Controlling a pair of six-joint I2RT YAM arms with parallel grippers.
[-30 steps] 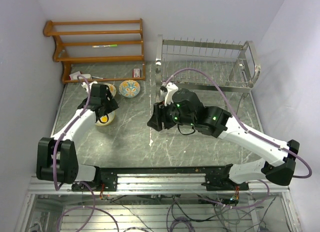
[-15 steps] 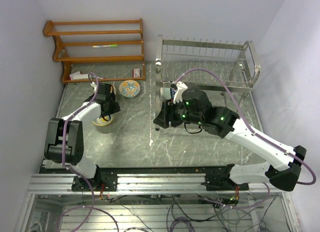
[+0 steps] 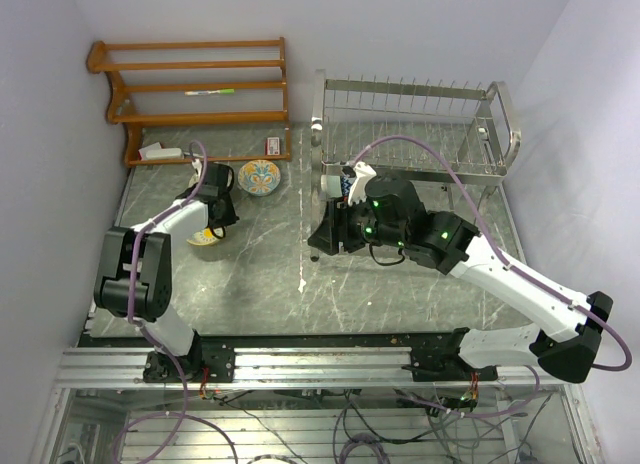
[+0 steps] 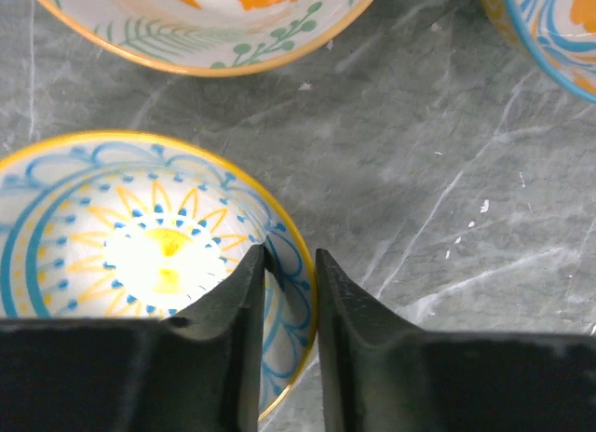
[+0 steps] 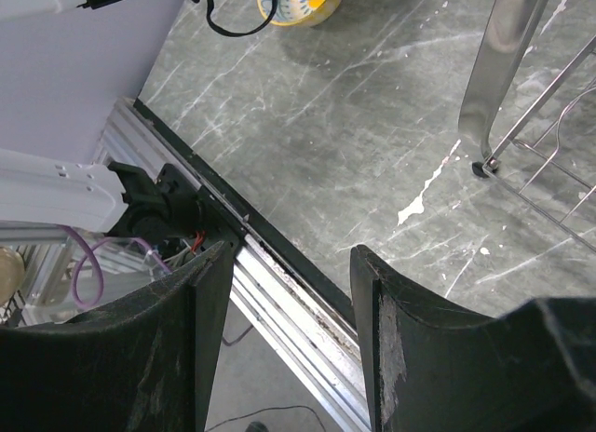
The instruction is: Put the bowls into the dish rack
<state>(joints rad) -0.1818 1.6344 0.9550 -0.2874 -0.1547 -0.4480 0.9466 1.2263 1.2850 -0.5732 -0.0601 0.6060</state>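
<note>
**Q:** Which step does this panel show?

**A:** The pick-up of the yellow-and-blue bowl (image 4: 140, 255). It sits on the left side of the bench (image 4: 447, 171), well apart from the dish rack (image 3: 415, 124) at far right. The left fingers (image 4: 244, 292) stand nearly closed astride its rim, one inside the bowl and one outside. Whether they already press the rim cannot be told.

**Q:** And the other arm?

**A:** The right fingers (image 5: 205, 302) are half open and hold nothing. They hover above the bench near the rack's near-left leg.

**Q:** How is this grasp done well?

**A:** Seat the rim deep between the fingers before closing fully, since glazed ceramic probably slips out of a shallow pinch. Lift straight up, because an orange-patterned bowl (image 4: 205, 22) and a blue-rimmed bowl (image 4: 549, 32) lie close by. Keep the bowl from swinging during the carry to the right. Then stand it between the rack's upright prongs.
</note>
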